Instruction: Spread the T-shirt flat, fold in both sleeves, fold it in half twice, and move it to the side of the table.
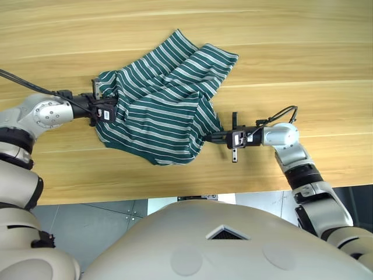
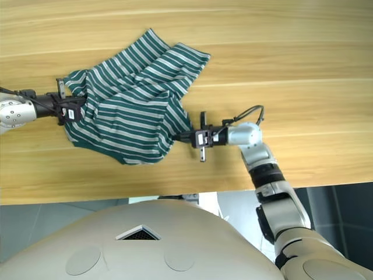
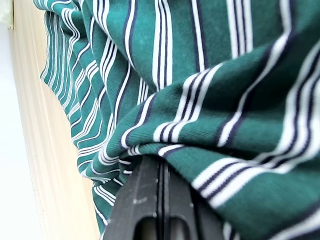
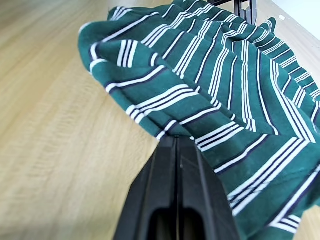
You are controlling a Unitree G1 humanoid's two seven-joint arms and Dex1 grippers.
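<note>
Table point(image 1: 303, 52): pale wood planks
Left gripper point(image 1: 108, 109): fingers pinched together on the T-shirt point(image 1: 163, 111) at its 9 o'clock edge
T-shirt: green with white stripes, crumpled at mid-table, not yet flat
Right gripper point(image 1: 210, 137): fingers clamped on the T-shirt's 4 o'clock corner

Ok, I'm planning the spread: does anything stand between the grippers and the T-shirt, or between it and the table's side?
Nothing visible does. The left gripper and right gripper are each shut on the T-shirt, which lies crumpled on the table.
</note>
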